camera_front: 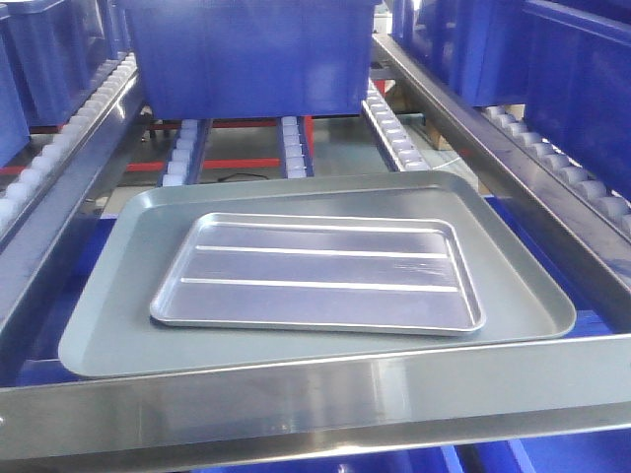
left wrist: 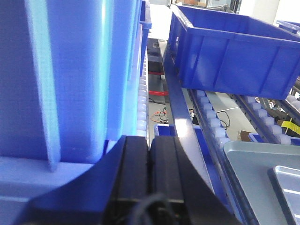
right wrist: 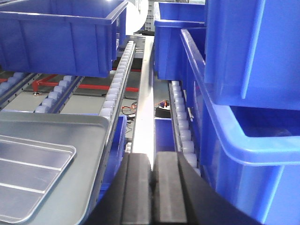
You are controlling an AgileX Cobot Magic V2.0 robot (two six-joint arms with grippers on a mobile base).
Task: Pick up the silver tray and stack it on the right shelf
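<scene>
The silver tray (camera_front: 320,272), shiny with two long ridges, lies flat inside a larger dull grey tray (camera_front: 108,315) on the sloping roller rack (camera_front: 394,118), behind its polished front bar (camera_front: 325,394). A corner of the silver tray shows in the left wrist view (left wrist: 287,185) and in the right wrist view (right wrist: 28,173). My left gripper (left wrist: 150,145) is shut and empty, left of the trays beside a blue crate. My right gripper (right wrist: 153,161) is shut and empty, right of the trays over a steel rail. Neither gripper shows in the front view.
A big blue crate (camera_front: 246,59) stands on the rollers behind the trays. More blue crates flank the lane: left (left wrist: 56,79) and right (right wrist: 243,117). Steel side rails (camera_front: 493,168) and rows of white rollers (right wrist: 115,89) border the trays.
</scene>
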